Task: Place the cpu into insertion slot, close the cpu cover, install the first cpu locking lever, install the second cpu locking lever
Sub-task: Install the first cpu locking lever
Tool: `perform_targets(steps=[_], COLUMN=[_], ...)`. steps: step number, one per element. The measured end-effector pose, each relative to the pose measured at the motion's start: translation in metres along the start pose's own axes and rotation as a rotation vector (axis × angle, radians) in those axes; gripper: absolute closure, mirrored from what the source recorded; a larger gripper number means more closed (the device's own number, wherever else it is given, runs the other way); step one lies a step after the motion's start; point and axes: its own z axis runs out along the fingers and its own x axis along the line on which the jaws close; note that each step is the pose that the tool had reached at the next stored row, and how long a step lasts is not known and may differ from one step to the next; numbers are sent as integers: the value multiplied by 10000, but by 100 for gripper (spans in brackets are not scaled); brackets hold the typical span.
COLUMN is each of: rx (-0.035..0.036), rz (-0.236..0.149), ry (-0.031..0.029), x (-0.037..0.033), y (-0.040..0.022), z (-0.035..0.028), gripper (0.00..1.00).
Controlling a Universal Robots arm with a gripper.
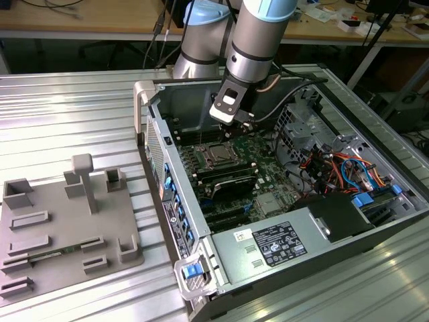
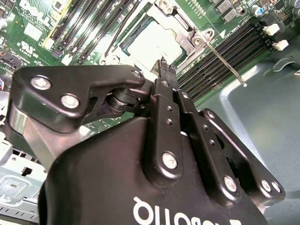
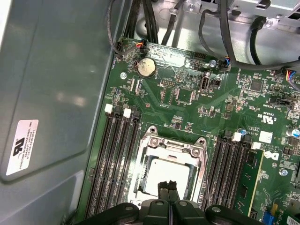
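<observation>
Silver-grey cpu sits in the insertion slot under the lowered cpu cover, inside the open computer case on my ribbed metal table, my empty hand clenched just above.

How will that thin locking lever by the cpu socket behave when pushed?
The locking lever is thin bare metal rod, so probably springy and slick. One end meets the cpu cover, so it likely pivots, not slides.

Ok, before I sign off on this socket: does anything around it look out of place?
One locking lever sticks out from the cpu cover, slanting across the memory slots rather than lying along the frame. The cpu looks flat.
</observation>
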Motion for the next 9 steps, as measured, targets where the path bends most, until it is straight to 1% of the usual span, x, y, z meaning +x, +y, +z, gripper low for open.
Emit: perform_targets(steps=[5, 9], rx=[1, 6], rz=[-41, -362], ry=[1, 8], x=[0, 0], y=[0, 0], z=[0, 0], gripper=[89, 89])
